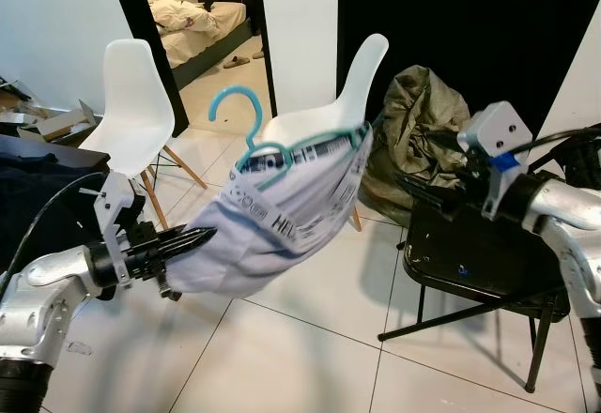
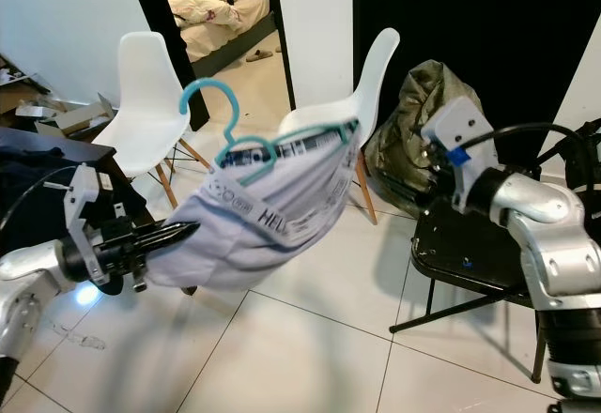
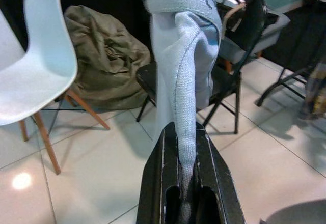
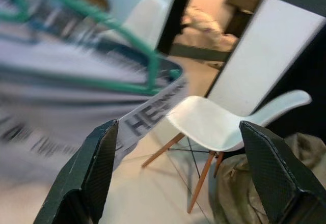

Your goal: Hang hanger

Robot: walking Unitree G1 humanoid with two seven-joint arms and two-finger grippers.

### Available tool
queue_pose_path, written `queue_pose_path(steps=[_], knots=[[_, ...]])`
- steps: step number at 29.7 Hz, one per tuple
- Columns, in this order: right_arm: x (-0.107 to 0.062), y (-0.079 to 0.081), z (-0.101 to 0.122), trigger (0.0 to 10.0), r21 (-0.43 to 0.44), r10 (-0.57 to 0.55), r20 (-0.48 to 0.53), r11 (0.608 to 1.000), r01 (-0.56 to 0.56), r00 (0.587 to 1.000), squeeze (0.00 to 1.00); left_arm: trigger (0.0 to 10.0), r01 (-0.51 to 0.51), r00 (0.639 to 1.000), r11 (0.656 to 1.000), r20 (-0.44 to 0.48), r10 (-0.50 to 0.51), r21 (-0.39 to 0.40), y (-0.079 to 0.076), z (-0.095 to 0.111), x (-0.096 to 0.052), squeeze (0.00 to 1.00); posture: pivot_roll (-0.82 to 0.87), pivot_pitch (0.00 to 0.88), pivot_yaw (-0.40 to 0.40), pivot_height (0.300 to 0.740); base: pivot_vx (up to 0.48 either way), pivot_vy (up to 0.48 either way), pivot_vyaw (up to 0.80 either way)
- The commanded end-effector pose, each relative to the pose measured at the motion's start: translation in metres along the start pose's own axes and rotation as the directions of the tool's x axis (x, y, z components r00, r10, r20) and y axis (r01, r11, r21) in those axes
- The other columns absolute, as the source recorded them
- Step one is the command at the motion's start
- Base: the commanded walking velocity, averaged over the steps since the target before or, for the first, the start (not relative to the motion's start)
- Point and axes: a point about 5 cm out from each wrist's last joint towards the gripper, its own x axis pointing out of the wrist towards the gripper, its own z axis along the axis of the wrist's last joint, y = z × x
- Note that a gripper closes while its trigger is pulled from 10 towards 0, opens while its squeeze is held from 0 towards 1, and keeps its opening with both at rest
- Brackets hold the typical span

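Cloth is what the left pincer [image 1: 192, 239] is pinching: its two black fingers are pressed together on a fold at the low end of a pale grey garment [image 1: 282, 211], as the left wrist view confirms. The garment is draped over a teal hanger [image 1: 249, 136], and the whole bundle is held up in the air in front of two white chairs [image 1: 141, 94], with the hook uppermost and free. The hanger is judged stiff and light (thin plastic, by the look of it), while the garment is soft and likely to slide along the bar if it is tugged; a firmer hold would be had on the hanger's neck, just under the hook. The right pincer [image 4: 178, 168] is seen spread wide, apart from the cloth and just beside the hanger's far shoulder. A black folding chair [image 1: 488, 263] stands below the right arm.
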Motion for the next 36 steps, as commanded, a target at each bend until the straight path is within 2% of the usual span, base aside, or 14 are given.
queue_pose_path(steps=[1,3,6,7,8,13,14,16,18,19,22,24,30,36], knots=[[0.007,-0.004,-0.009,10.0,0.139,-0.133,-0.008,0.981,0.133,0.991,0.03,0.0,-0.036,0.999,0.999,0.03,0.035,0.021,0.001,0.003,0.0,0.0,-0.03,0.038,0.072,0.74,0.0,0.0,0.0],[0.012,-0.006,-0.014,10.0,0.254,-0.224,-0.014,0.942,0.22,0.974,0.0,0.0,-0.046,0.998,0.999,0.042,0.045,0.027,0.001,0.003,0.001,0.0,-0.03,0.038,0.072,0.74,0.0,0.0,0.0],[0.022,0.001,-0.025,10.0,0.549,-0.337,-0.022,0.783,0.293,0.941,0.0,0.0,-0.082,0.995,0.996,0.066,0.079,0.046,0.004,0.006,0.003,0.0,-0.03,0.035,0.072,0.74,0.0,0.0,0.0],[0.022,0.001,-0.025,10.0,0.549,-0.337,-0.022,0.783,0.293,0.941,0.0,0.0,-0.082,0.995,0.996,0.066,0.079,0.046,0.004,0.006,0.003,0.0,-0.03,0.035,0.072,0.74,0.0,0.0,0.0],[0.026,0.009,-0.029,10.0,0.6,-0.329,-0.027,0.75,0.278,0.944,0.0,0.0,-0.089,0.993,0.995,0.076,0.085,0.049,0.004,0.007,0.004,0.0,-0.03,0.035,0.072,0.74,0.0,0.0,0.0],[0.03,0.018,-0.032,10.0,0.633,-0.312,-0.033,0.729,0.261,0.95,0.0,0.0,-0.09,0.993,0.995,0.084,0.085,0.053,0.004,0.009,0.005,0.0,-0.03,0.035,0.074,0.74,0.0,0.0,0.0],[0.037,0.032,-0.033,10.0,0.673,-0.287,-0.026,0.703,0.229,0.958,0.0,0.0,-0.085,0.992,0.995,0.094,0.079,0.056,0.003,0.01,0.008,0.0,-0.03,0.033,0.076,0.74,0.0,0.0,0.0],[0.043,0.045,-0.032,10.0,0.699,-0.258,-0.012,0.689,0.193,0.966,0.0,0.0,-0.076,0.992,0.995,0.102,0.07,0.058,0.002,0.011,0.011,0.0,-0.04,0.028,0.077,0.74,0.0,0.0,0.0],[0.043,0.045,-0.032,10.0,0.699,-0.258,-0.012,0.689,0.193,0.966,0.0,0.0,-0.076,0.992,0.995,0.102,0.07,0.058,0.002,0.011,0.011,0.0,-0.04,0.028,0.077,0.74,0.0,0.0,0.0],[0.049,0.056,-0.029,10.0,0.715,-0.228,0.006,0.681,0.155,0.974,0.0,0.0,-0.07,0.992,0.996,0.107,0.063,0.059,0.001,0.012,0.013,0.0,-0.04,0.027,0.077,0.74,0.0,0.0,0.0],[0.054,0.063,-0.026,10.0,0.717,-0.196,0.021,0.687,0.121,0.98,0.0,0.0,-0.065,0.992,0.996,0.11,0.059,0.059,0.0,0.012,0.015,0.0,-0.04,0.026,0.077,0.74,0.0,0.0,0.0],[0.06,0.073,-0.023,10.0,0.695,-0.151,0.015,0.712,0.099,0.988,0.0,0.0,-0.06,0.992,0.997,0.114,0.053,0.058,0.0,0.012,0.016,0.0,-0.04,0.025,0.079,0.74,0.0,0.0,0.0],[0.065,0.078,-0.022,10.0,0.7,-0.144,0.002,0.707,0.102,0.99,0.0,0.0,-0.045,0.992,0.997,0.122,0.038,0.056,-0.004,0.013,0.019,0.0,-0.04,0.025,0.078,0.74,0.0,0.0,0.0],[0.07,0.074,-0.021,10.0,0.692,-0.212,-0.044,0.699,0.183,0.976,0.0,0.0,-0.01,0.991,0.999,0.136,0.003,0.051,-0.01,0.015,0.023,0.0,-0.03,0.028,0.082,0.74,0.0,0.0,0.0]])
